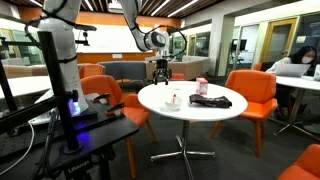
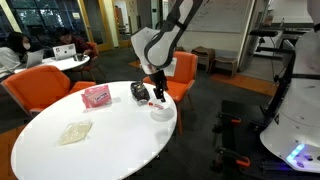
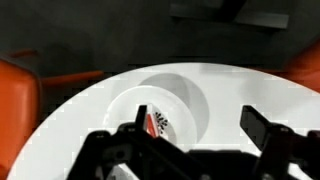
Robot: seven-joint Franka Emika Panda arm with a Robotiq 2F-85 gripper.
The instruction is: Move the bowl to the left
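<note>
From where I stand, the bowl (image 2: 160, 112) sits on the white table (image 2: 110, 145), near its right rim in an exterior view, just right of centre frame. The gripper (image 2: 155, 98) hangs directly over it. Its fingers (image 3: 265, 128) are spread wide and hold nothing. In the wrist view the bowl lies mid-frame, just beyond them. A black item (image 2: 139, 92) lies near the bowl, and a pink box (image 2: 97, 96) stands further left.

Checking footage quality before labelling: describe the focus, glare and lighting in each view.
Wrist view: soft overall, the fingers are blurred dark shapes near the lens, and the bowl nearly washes out against the bright table. In an exterior view: even indoor light, low detail, the bowl a pale blob below the gripper.
</note>
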